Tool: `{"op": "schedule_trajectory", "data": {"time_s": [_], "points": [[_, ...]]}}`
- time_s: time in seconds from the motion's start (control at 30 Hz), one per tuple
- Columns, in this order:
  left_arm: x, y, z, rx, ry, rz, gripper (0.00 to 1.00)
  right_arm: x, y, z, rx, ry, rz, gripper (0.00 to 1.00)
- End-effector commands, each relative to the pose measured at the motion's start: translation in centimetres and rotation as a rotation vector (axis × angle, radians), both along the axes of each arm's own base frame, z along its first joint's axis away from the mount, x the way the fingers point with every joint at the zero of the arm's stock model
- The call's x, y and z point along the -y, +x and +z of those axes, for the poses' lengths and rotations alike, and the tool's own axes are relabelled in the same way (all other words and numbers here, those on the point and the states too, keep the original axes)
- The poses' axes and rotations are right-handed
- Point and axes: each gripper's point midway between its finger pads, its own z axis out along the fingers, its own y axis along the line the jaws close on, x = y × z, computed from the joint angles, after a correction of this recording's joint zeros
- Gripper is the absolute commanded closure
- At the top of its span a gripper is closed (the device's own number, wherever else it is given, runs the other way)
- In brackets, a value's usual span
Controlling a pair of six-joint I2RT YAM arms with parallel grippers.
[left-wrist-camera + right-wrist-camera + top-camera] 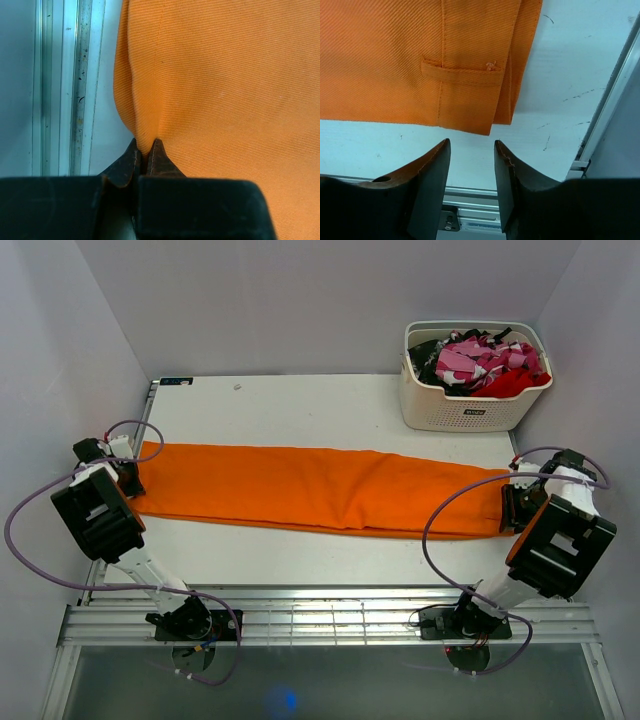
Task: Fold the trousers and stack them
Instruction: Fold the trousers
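From above, the orange trousers (320, 488) lie on the white desk (300, 400) as one long narrow band, folded lengthwise and reaching almost from the left edge to the right edge. The left tool (128, 478) sits at the band's left end and the right tool (512, 505) at its right end. From this height I cannot tell how wide either one stands. A cream basket (470, 412) stands at the far right corner, well apart from the band, with red, pink-patterned and black clothes (480, 362) heaped in it.

In the left wrist view, the left tool (145, 157) is pinched tight on the trousers (225, 100). Its two dark fingertips meet with a ridge of orange cloth caught between them, right at the garment's edge. A strip of bare desk (102, 100) shows beside the cloth, and past it runs a metal rail (80, 75).

In the right wrist view, the right tool (471, 145) holds nothing. Its fingers are spread with a clear gap between them, and only white desk (570, 75) and a metal rail show in that gap. The end of the trousers (395, 60) lies flat just beyond the fingertips — near, not touching. The layered edges form a corner there, and a belt loop (460, 75) is stitched across the cloth close to that corner.
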Motion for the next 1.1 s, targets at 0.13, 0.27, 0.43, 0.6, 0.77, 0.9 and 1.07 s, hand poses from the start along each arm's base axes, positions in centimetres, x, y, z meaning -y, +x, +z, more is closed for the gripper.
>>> {"op": "schedule_trajectory", "data": {"time_s": [0.13,0.27,0.43,0.6,0.77,0.9,1.07], "points": [[1.5,-5.4,-4.5,-0.239,-0.053,0.032,1.00,-0.3,1.6,-1.4,0.013,0.077,-0.031,0.55],[1.2,-5.1,-4.2,-0.233,-0.045,0.038,1.00,-0.5,2.0,-1.6,0.013,0.101,-0.036,0.71],[1.0,-5.1,-4.5,-0.242,-0.041,0.042,1.00,0.5,2.6,-1.2,0.024,0.062,-0.042,0.92],[0.9,-4.9,-4.6,-0.241,-0.038,0.045,1.00,2.4,3.0,0.2,0.054,-0.015,-0.044,0.92],[0.7,-4.8,-4.6,-0.240,-0.035,0.051,1.00,4.4,2.4,0.9,0.058,-0.079,-0.057,0.92],[0.6,-4.7,-4.9,-0.245,-0.037,0.053,1.00,5.8,1.9,0.4,0.048,-0.109,-0.063,0.92],[1.3,-4.5,-4.8,-0.234,-0.078,0.042,1.00,4.1,1.1,-1.2,0.015,-0.035,-0.043,0.87]]}}
